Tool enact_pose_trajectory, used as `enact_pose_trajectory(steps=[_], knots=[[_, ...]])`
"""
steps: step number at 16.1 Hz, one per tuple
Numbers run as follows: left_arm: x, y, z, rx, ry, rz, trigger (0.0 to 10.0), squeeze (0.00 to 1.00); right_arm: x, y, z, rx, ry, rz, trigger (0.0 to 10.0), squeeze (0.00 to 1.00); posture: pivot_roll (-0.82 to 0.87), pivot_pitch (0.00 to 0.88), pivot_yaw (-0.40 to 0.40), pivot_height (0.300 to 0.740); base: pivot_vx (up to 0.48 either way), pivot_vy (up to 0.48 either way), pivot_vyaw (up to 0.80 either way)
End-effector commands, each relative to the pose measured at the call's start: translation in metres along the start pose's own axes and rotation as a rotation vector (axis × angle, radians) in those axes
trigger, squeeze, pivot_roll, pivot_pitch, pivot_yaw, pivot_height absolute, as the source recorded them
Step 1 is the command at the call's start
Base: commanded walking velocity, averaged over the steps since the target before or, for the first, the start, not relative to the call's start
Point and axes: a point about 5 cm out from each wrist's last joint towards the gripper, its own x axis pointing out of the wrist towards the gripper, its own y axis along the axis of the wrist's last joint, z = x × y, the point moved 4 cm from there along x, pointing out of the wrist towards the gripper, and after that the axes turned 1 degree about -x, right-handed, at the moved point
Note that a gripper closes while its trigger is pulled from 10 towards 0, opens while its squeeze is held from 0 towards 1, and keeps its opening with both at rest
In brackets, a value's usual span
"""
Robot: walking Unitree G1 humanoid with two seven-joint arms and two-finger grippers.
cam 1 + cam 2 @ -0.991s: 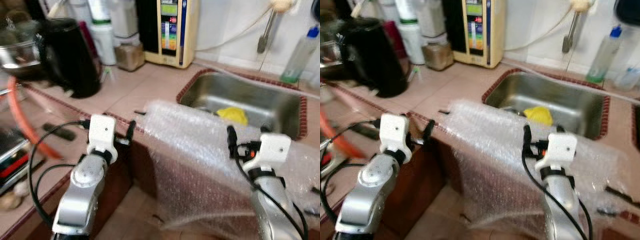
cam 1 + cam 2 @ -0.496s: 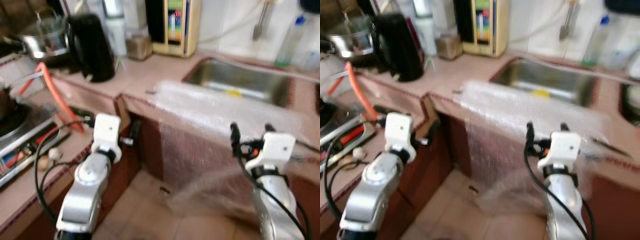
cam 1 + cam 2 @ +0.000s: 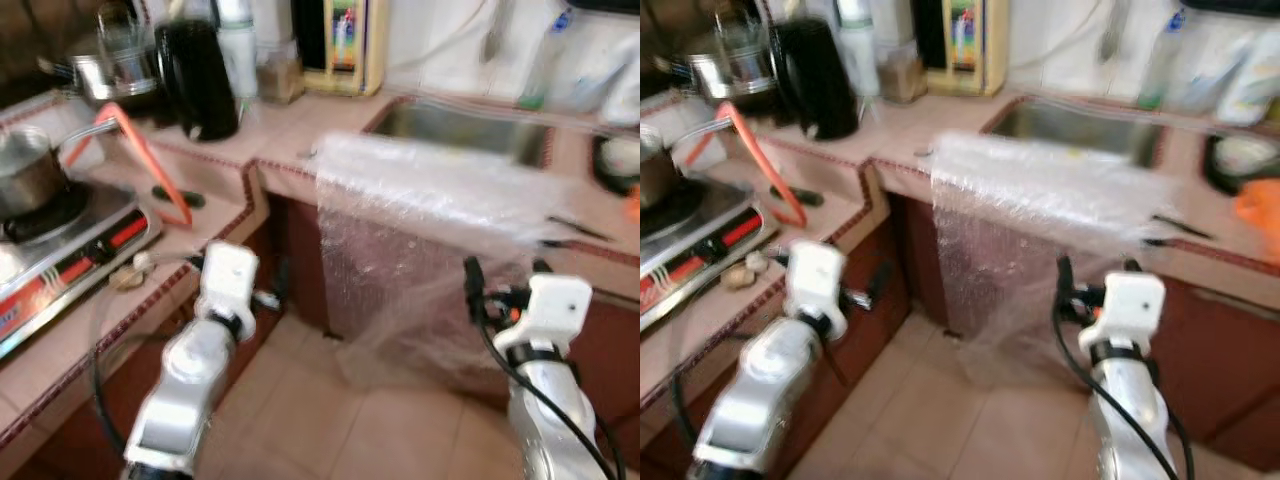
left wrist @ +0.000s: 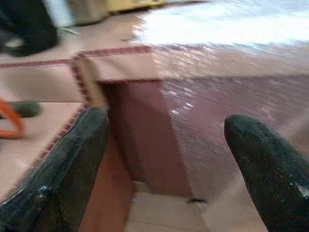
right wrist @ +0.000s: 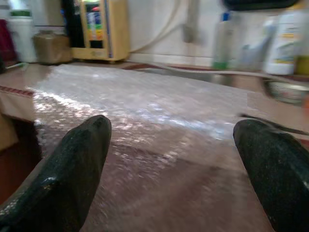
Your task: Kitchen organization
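I'm standing back from the counter [image 3: 300, 135], both arms raised over the tiled floor [image 3: 330, 420] and neither touching anything. The biggest thing in play is the sheet of bubble wrap [image 3: 430, 200]: it lies across the counter's front edge just ahead of the sink [image 3: 460, 125] and hangs down over the cabinet front towards the floor. I take clearing that sheet to be the step in hand, though the task names nothing specific.

On the lower counter to my left sit the stove [image 3: 60, 250] and a pot [image 3: 25, 175], with an orange hose [image 3: 140, 150] looping across near the corner where the two counters meet. A black kettle [image 3: 200, 75] stands further back along the wall.

My right gripper [image 5: 174, 159] is spread wide and empty, aimed at the draped sheet. My left gripper [image 4: 169, 159] is equally wide and empty, facing the cabinet recess beside the sheet's left edge.

To do this well, I'd close in squarely, pinch the sheet at the counter's edge where it folds rather than the loose hanging part, and lift slowly. The film is light and slippery, and it may drag the small dark utensils [image 3: 570, 232] lying near its right end.
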Motion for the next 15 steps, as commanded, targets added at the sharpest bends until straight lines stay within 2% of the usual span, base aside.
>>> enact_pose_trajectory(steps=[1, 4, 5, 7, 8, 10, 12, 13, 15], knots=[[0.0, -0.011, -0.005, 0.017, 0.013, -0.032, 10.0, 0.0, -0.002, -0.01, -0.001, 0.012, 0.002, -0.033, 10.0, 0.0, -0.02, 0.012, 0.04, 0.74, 0.0, 0.0, 0.0], [-0.004, -0.049, -0.007, -0.014, 0.005, -0.129, 10.0, 0.0, -0.005, -0.041, 0.003, 0.007, -0.014, -0.13, 10.0, 0.0, -0.04, 0.029, 0.013, 0.74, 0.0, 0.0, 0.0], [-0.005, -0.065, -0.008, -0.028, 0.009, -0.171, 10.0, 0.0, -0.009, -0.06, 0.003, -0.012, -0.008, -0.191, 10.0, 0.0, -0.06, 0.033, -0.003, 0.74, 0.0, 0.0, 0.0], [-0.006, -0.094, -0.005, -0.007, -0.012, -0.25, 10.0, 0.0, -0.021, -0.098, -0.003, 0.001, 0.018, -0.317, 10.0, 0.0, -0.07, 0.031, -0.006, 0.74, 0.0, 0.0, 0.0], [-0.006, -0.098, -0.004, 0.001, -0.018, -0.26, 10.0, 0.0, -0.023, -0.104, -0.005, -0.003, 0.025, -0.336, 10.0, 0.0, -0.07, 0.031, -0.006, 0.74, 0.0, 0.0, 0.0], [-0.009, -0.131, 0.004, 0.044, -0.086, -0.365, 10.0, 0.0, -0.032, -0.128, -0.025, -0.044, 0.104, -0.401, 10.0, 0.0, -0.08, 0.019, -0.006, 0.74, 0.0, 0.0, 0.0], [-0.013, -0.149, 0.003, 0.077, -0.091, -0.44, 10.0, 0.0, -0.036, -0.141, -0.038, -0.04, 0.144, -0.434, 10.0, 0.0, -0.09, 0.012, 0.006, 0.74, 0.0, 0.0, 0.0], [-0.018, -0.16, 0.004, 0.104, -0.105, -0.487, 10.0, 0.0, -0.044, -0.154, -0.044, -0.063, 0.174, -0.48, 10.0, 0.0, -0.09, 0.007, 0.01, 0.74, 0.0, 0.0, 0.0], [-0.042, -0.193, -0.001, 0.028, -0.088, -0.661, 10.0, 0.0, -0.076, -0.198, -0.042, -0.058, 0.179, -0.702, 10.0, 0.0, -0.11, 0.0, 0.035, 0.74, 0.0, 0.0, 0.0]])
